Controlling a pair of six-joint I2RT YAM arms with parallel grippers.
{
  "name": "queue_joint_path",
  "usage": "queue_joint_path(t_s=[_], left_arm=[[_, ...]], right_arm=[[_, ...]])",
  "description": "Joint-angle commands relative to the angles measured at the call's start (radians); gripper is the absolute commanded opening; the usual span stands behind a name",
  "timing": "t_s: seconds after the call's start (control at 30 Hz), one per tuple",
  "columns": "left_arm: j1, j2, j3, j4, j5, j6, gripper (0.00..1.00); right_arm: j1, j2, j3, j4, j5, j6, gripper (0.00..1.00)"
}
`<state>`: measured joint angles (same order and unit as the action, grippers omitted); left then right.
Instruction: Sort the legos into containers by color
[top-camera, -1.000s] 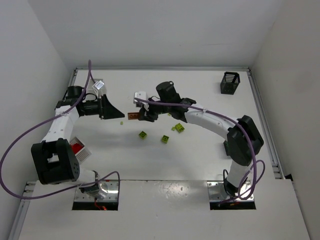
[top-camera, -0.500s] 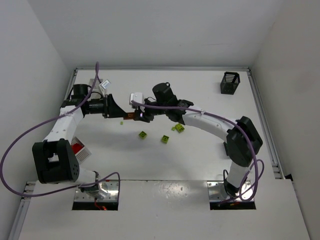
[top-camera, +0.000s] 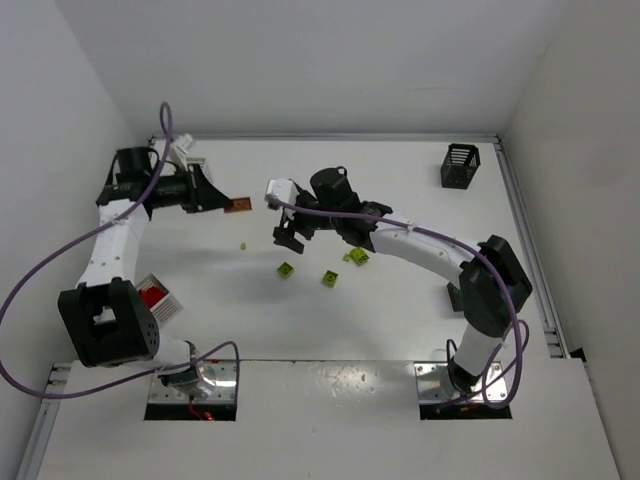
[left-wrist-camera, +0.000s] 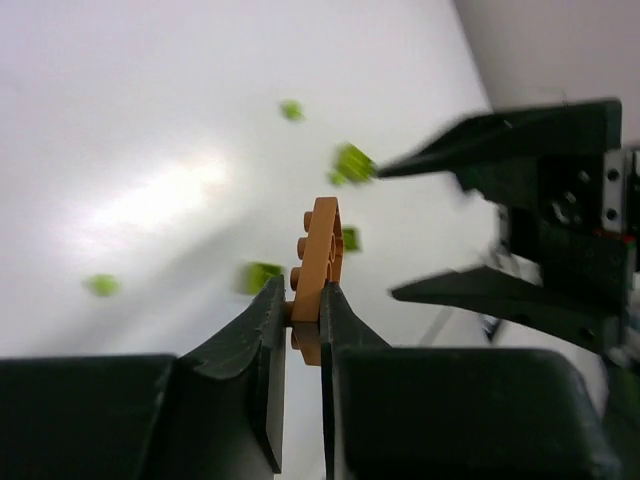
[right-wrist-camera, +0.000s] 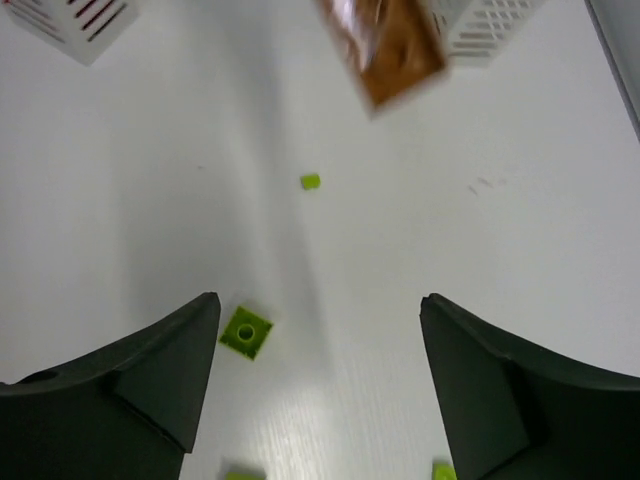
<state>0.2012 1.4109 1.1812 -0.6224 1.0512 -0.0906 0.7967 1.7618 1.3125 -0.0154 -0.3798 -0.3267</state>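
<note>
The left tool (top-camera: 228, 205) is gripping an orange-brown lego (top-camera: 238, 207) above the desk (top-camera: 400, 180); next, I think, it is needing a release over the matching container, perhaps the near white basket (top-camera: 279, 189). The right tool (top-camera: 290, 236) is hanging wide, empty, over yellow-green legos (top-camera: 286, 269).

— How's the light?
— Bright and even, from overhead. The white counter (top-camera: 400, 320) almost washes out, with only soft, faint shadows under the arms and a sheen along its near edge.
— And the left wrist view?
— A pale hot patch on the counter. The orange brick (left-wrist-camera: 322, 245) is fairly sharp, the green bricks (left-wrist-camera: 352, 162) behind it are smeared blobs, and the right arm's fingers (left-wrist-camera: 510, 135) have fuzzy edges.
— Right wrist?
— The orange brick is streaked with motion blur at the top. The green bricks are crisp.
</note>
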Motion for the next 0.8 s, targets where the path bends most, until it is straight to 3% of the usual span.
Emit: queue_joint_path(t_s=[0.0, 0.03, 0.13, 0.27, 0.37, 0.47, 0.63, 0.77], left_arm=[[0.049, 0.022, 0.170, 0.029, -0.187, -0.011, 0.02], [0.061, 0.022, 0.216, 0.076, -0.327, -0.043, 0.02], [0.040, 0.080, 0.280, 0.116, -0.549, -0.037, 0.02], [-0.003, 0.284, 0.536, -0.029, -0.921, 0.022, 0.03], [-0.038, 0.377, 0.610, -0.054, -1.044, 0.035, 0.05], [-0.077, 0.445, 0.679, -0.045, -1.121, 0.066, 0.05], [-0.100, 0.559, 0.767, -0.054, -1.195, 0.075, 0.06], [-0.120, 0.600, 0.793, -0.054, -1.273, 0.075, 0.09]], right_arm=[[-0.028, -0.097, -0.035, 0.061, 0.114, 0.153, 0.82], [-0.028, -0.107, -0.050, 0.061, 0.168, 0.179, 0.82], [-0.037, -0.107, -0.041, -0.021, 0.177, 0.204, 0.84], [-0.099, -0.050, 0.060, -0.208, 0.012, 0.183, 0.79], [-0.109, -0.024, 0.085, -0.255, -0.022, 0.172, 0.77], [-0.131, 0.002, 0.094, -0.274, 0.076, 0.181, 0.69], [-0.191, 0.024, 0.114, -0.340, 0.078, 0.172, 0.61], [-0.240, 0.034, 0.114, -0.365, 0.056, 0.192, 0.61]])
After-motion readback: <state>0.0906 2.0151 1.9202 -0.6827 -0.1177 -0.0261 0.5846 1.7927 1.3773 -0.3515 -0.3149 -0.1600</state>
